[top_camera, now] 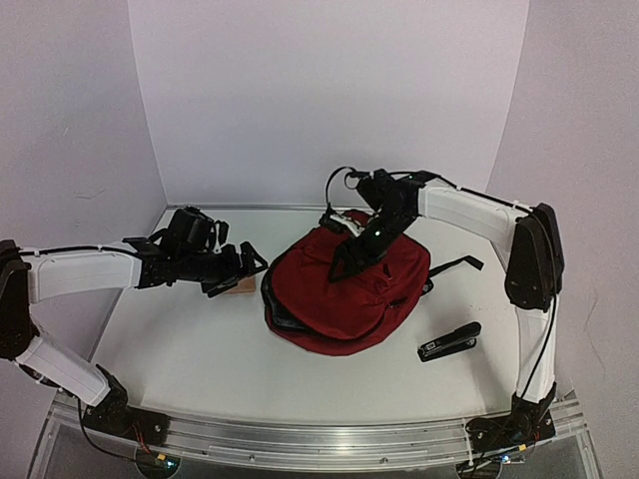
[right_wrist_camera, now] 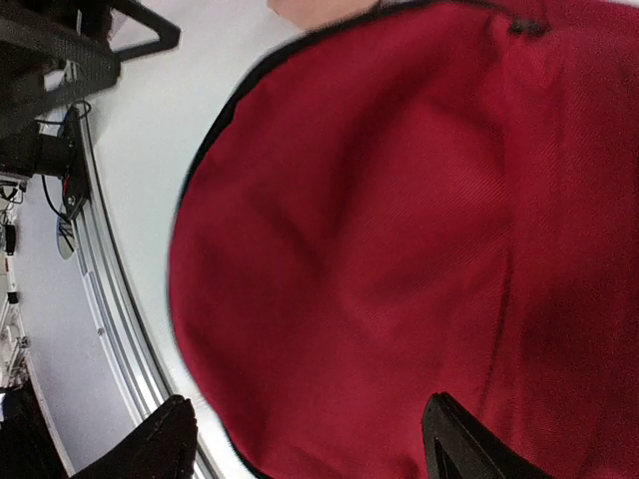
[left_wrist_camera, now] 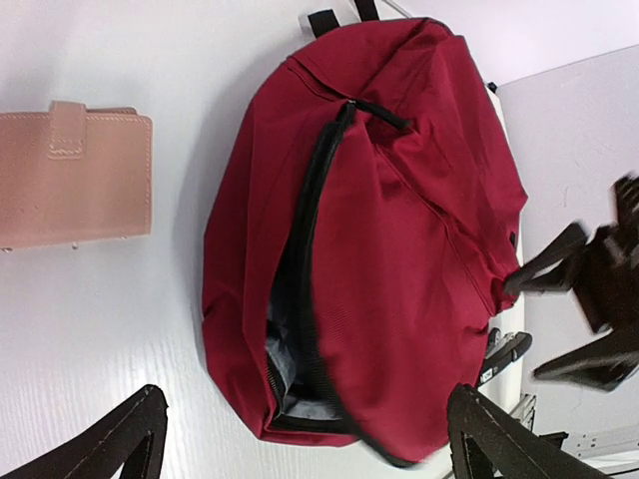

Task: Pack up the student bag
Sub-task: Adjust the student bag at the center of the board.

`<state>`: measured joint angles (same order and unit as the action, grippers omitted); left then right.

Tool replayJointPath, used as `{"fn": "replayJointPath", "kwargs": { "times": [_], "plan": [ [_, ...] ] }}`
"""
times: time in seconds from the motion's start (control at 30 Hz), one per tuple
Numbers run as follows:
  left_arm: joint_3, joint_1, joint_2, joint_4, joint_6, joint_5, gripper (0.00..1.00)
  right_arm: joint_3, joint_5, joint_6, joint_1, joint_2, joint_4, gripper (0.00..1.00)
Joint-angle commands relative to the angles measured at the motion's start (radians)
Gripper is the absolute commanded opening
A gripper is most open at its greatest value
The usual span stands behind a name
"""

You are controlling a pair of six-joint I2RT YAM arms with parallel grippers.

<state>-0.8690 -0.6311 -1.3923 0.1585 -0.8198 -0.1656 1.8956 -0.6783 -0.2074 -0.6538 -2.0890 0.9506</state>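
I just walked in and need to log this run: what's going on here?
Two robot arms are working on a red backpack lying partly unzipped on the table. Neither holds anything: the right gripper hangs open over it, the left gripper open near a tan wallet. The wallet and a black stapler lie outside the backpack.

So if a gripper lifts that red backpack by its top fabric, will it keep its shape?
Probably not: the student bag lies slumped and creased, so it looks floppy. The gaping zipper shows mostly grey lining, so it is likely light.
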Motion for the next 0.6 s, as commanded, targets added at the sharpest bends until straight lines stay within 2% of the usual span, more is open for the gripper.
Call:
{"fn": "replayJointPath", "kwargs": {
  "times": [0.0, 0.13, 0.27, 0.43, 0.57],
  "plan": [
    [-0.048, 0.052, -0.026, -0.022, 0.070, -0.061, 0.95, -0.063, -0.055, -0.009, -0.082, -0.020, 0.001, 0.71],
    [-0.111, 0.062, -0.103, 0.009, 0.141, -0.085, 0.89, -0.093, -0.014, -0.016, -0.089, -0.042, -0.007, 0.66],
    [-0.162, 0.061, -0.217, 0.003, 0.170, -0.133, 0.77, -0.145, 0.068, -0.026, -0.086, -0.031, -0.025, 0.63],
    [-0.159, 0.051, -0.327, -0.037, 0.173, -0.205, 0.49, -0.186, 0.078, -0.027, -0.057, 0.036, -0.036, 0.61],
    [-0.133, -0.005, -0.322, -0.030, 0.181, -0.187, 0.25, -0.193, 0.088, -0.038, -0.025, 0.102, -0.033, 0.61]
  ]
}}
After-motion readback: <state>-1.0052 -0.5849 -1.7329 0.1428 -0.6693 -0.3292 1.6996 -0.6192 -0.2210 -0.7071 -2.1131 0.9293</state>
